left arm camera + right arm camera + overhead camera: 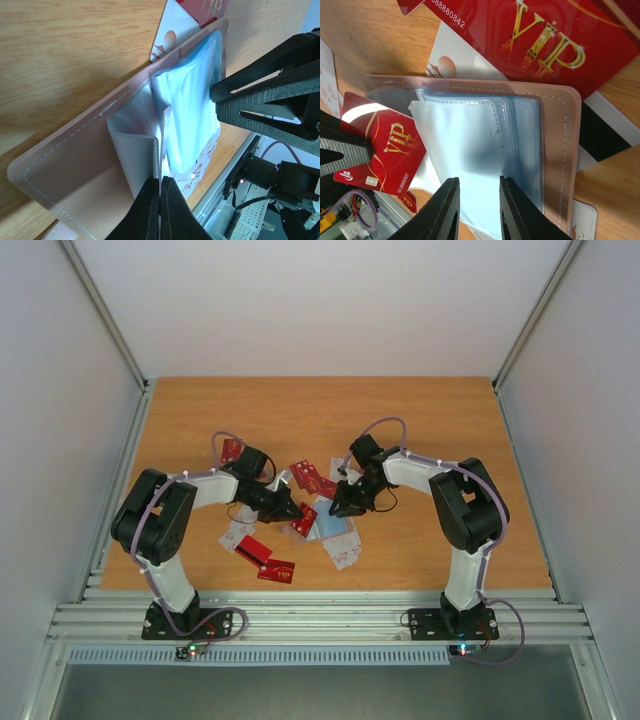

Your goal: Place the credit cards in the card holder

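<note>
The card holder (559,150) lay open, tan outside (pale stitching), blue-grey sleeves inside; left gripper (160,181) pinched a red credit card (387,145), right gripper (479,182) stood parted

Thin card (159,155) in left end effector (160,184), above open card holder (75,165)

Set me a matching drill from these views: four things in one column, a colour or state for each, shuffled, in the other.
1. tan leather-like folding card holder
2. flat wooden table
3. left fingers
4. right fingers

a. spread apart
b. orange-brown
c. pinching a red gold-lettered credit card
d. open, pale blue pockets showing

Pairs: 1-d, 2-b, 3-c, 4-a
</note>
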Tool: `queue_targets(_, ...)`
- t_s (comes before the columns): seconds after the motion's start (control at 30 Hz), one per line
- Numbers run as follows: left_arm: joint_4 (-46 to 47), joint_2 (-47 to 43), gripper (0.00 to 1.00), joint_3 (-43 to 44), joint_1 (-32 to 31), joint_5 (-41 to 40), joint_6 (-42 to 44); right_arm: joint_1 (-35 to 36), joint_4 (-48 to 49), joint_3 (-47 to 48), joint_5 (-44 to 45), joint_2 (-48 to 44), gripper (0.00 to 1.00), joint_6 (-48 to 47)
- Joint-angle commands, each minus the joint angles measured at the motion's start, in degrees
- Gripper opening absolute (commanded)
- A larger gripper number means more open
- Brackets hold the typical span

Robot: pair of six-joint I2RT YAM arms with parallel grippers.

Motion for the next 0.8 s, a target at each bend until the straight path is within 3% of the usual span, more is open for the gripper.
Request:
queue_targets(0.0,-2.0,2.3,0.00,2.0,-0.5,-1.2,-0.2,-0.3,-0.7,-1.9,3.9,1.0,0.24,-1.3)
queue_targets(0.3,3.2,2.6,0.00,0.3,-0.5,-0.9,-5.6,-0.3,-1.2,-2.7,4.5,0.0,0.24,-1.4)
queue_targets(0.53,-3.1,-1.1,0.00,0.3,-0.5,-5.5,-3.3,-0.2,-2.2,-3.7,5.7,-1.2,0.24,-1.4)
queue_targets(0.77,1.3,0.8,0.00,0.2,-1.9,-1.2,-3.2,-0.3,-1.4,-4.2,4.2,-0.7,0.24,-1.1)
